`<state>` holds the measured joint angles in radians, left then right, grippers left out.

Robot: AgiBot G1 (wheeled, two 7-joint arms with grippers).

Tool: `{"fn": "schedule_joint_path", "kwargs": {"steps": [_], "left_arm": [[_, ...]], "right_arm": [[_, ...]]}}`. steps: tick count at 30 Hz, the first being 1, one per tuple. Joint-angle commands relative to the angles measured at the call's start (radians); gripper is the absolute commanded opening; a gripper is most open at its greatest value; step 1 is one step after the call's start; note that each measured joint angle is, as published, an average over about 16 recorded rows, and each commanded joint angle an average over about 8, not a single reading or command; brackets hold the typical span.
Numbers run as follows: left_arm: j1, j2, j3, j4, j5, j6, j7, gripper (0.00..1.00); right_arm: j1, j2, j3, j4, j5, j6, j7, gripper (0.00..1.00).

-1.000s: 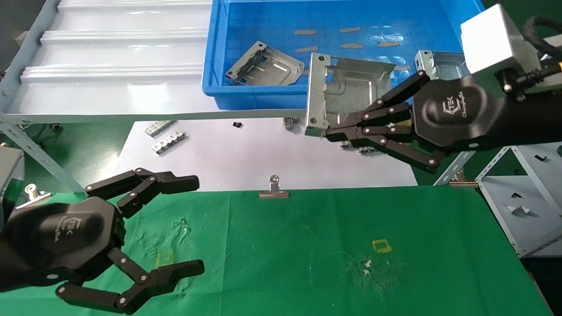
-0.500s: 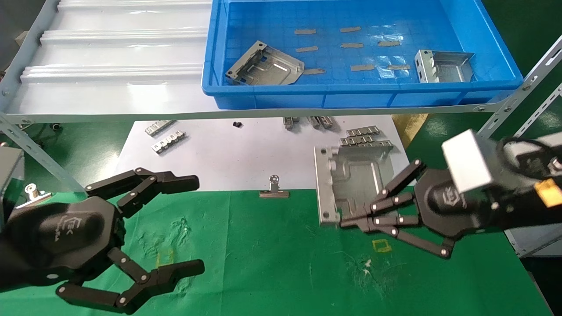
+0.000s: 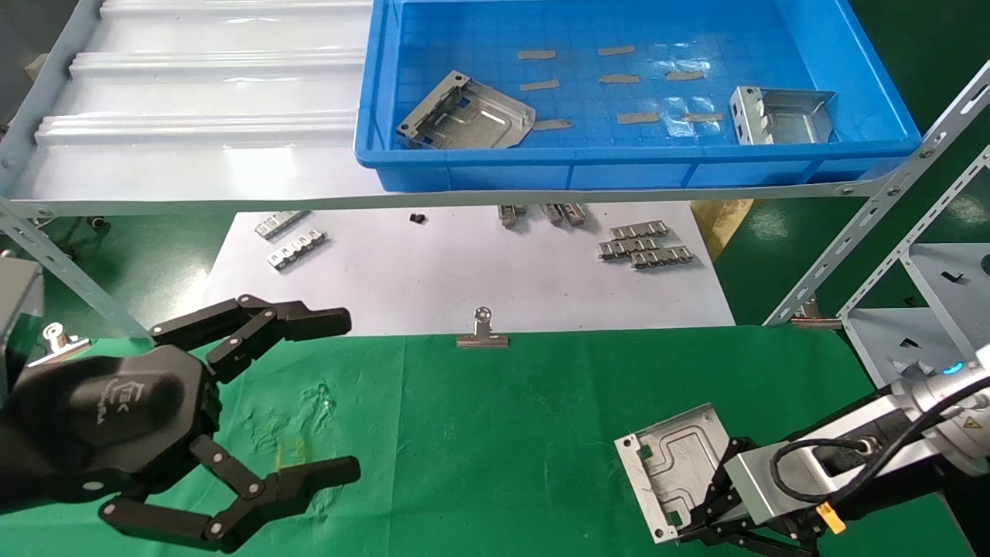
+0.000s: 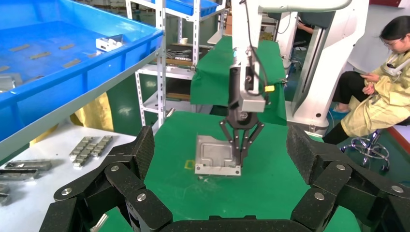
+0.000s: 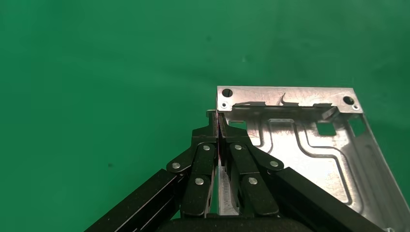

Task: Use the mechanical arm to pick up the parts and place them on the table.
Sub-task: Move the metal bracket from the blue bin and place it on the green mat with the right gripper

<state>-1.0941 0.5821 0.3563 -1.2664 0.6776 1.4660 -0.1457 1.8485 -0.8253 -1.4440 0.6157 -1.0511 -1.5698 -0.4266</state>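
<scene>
Right gripper (image 3: 708, 526): fingers pressed together on one side wall of a part, low over the table's near right area; the wrist box sits directly behind it.
Held part (image 3: 677, 468): silvery plate with holed flange, lying nearly flat beside the fingers; from the left wrist view it appears to be at or just above the green cloth, contact cannot be told for certain.
Table (image 3: 503, 433): green cloth directly beneath the gripper; no other part lies on it in view.
Left gripper (image 3: 255, 402): fingers spread wide, holding nothing, hovering well apart from the right gripper on the opposite side of the table.
Blue bin (image 3: 479, 166): on the shelf, far beyond the right gripper.
Parts left in bin: one plate (image 3: 468, 116) toward the bin's left, one (image 3: 781, 114) toward its right.
Progress: judged, first part at the point of release; letting go and two more fetches appear to be left.
</scene>
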Motion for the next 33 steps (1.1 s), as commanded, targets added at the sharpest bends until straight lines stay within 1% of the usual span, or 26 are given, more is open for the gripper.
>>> {"fn": "schedule_joint_path", "kwargs": {"steps": [1,6,9,14,20,22,23,24,28,30,31,32,33], "left_arm": [[0.000,0.000,0.000,0.000,0.000,0.000,0.000,1.00],[0.000,0.000,0.000,0.000,0.000,0.000,0.000,1.00],[0.000,0.000,0.000,0.000,0.000,0.000,0.000,1.00],[0.000,0.000,0.000,0.000,0.000,0.000,0.000,1.00],[0.000,0.000,0.000,0.000,0.000,0.000,0.000,1.00],[0.000,0.000,0.000,0.000,0.000,0.000,0.000,1.00],[0.000,0.000,0.000,0.000,0.000,0.000,0.000,1.00],[0.000,0.000,0.000,0.000,0.000,0.000,0.000,1.00],[0.000,0.000,0.000,0.000,0.000,0.000,0.000,1.00],[0.000,0.000,0.000,0.000,0.000,0.000,0.000,1.00],[0.000,0.000,0.000,0.000,0.000,0.000,0.000,1.00],[0.000,0.000,0.000,0.000,0.000,0.000,0.000,1.00],[0.000,0.000,0.000,0.000,0.000,0.000,0.000,1.00]], "right_arm": [[-0.007,-0.029,-0.016,-0.059,-0.014,0.002,-0.056,0.00],[-0.022,-0.085,-0.019,-0.195,-0.016,0.030,-0.154,0.00],[-0.037,-0.114,-0.013,-0.269,-0.011,0.053,-0.196,0.00],[-0.062,-0.150,-0.003,-0.366,0.005,0.071,-0.246,0.00],[-0.078,-0.173,0.011,-0.446,0.023,0.083,-0.293,0.00],[-0.086,-0.176,0.016,-0.470,0.031,0.090,-0.304,0.03],[-0.090,-0.178,0.018,-0.481,0.034,0.094,-0.309,0.07],[-0.094,-0.179,0.020,-0.491,0.037,0.098,-0.313,0.17],[-0.108,-0.184,0.020,-0.522,0.037,0.113,-0.333,0.67],[-0.111,-0.187,0.019,-0.534,0.035,0.120,-0.344,0.89],[-0.112,-0.188,0.019,-0.539,0.035,0.123,-0.349,0.97],[-0.113,-0.189,0.020,-0.543,0.035,0.126,-0.354,1.00],[-0.114,-0.190,0.020,-0.547,0.036,0.128,-0.359,1.00]]}}
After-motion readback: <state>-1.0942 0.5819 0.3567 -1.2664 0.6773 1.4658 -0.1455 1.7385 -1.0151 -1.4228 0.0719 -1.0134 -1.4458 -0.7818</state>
